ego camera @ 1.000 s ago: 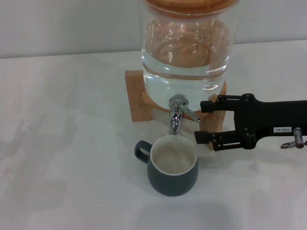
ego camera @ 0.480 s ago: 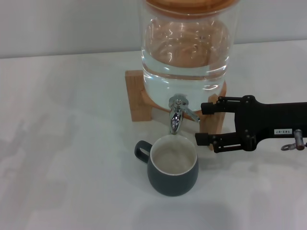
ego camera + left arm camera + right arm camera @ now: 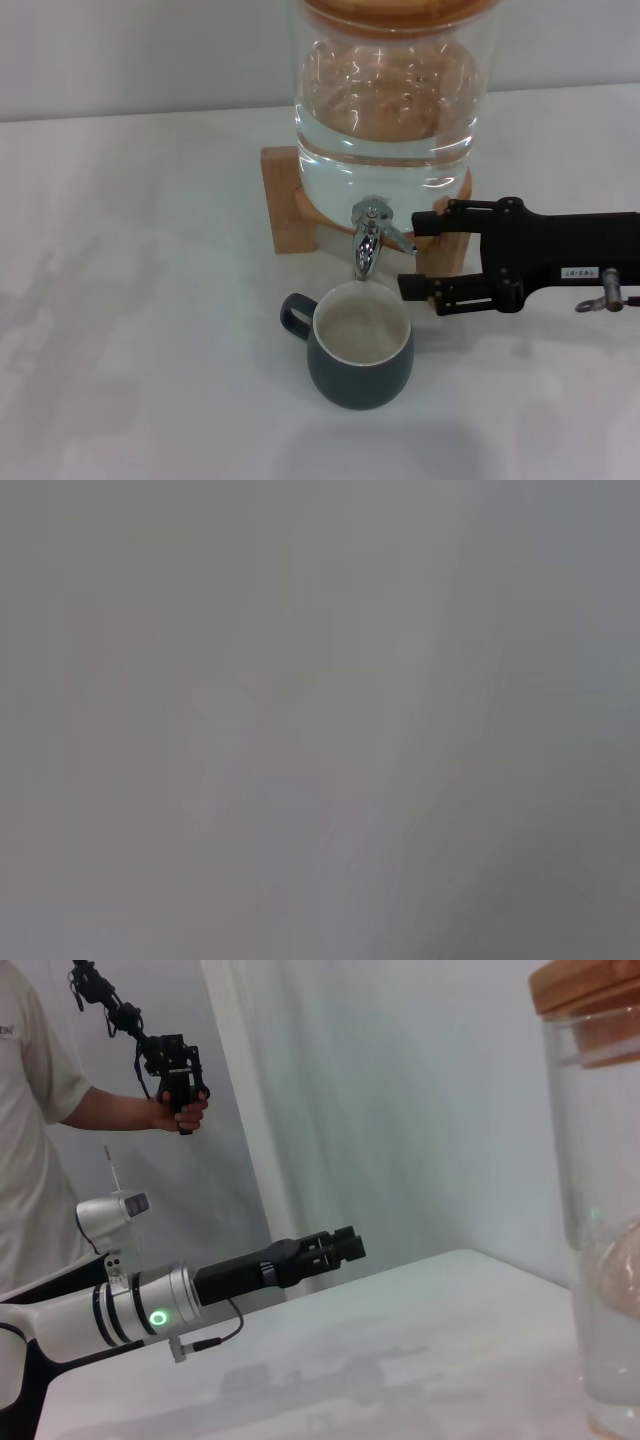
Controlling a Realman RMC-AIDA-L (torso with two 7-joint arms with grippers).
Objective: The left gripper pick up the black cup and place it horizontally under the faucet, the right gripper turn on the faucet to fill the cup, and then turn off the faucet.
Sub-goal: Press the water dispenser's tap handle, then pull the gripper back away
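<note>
Now | right gripper (image 3: 409,255) jaws spread beside faucet (image 3: 368,238) | white table (image 3: 140,300)

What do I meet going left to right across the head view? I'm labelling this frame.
Black cup's handle → black cup → faucet → right gripper, open, beside the faucet lever.

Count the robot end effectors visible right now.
2. The right black two-fingered end effector sits open beside the chrome faucet; the left silver-wristed end effector is parked away over the table, its fingers apart.
</note>
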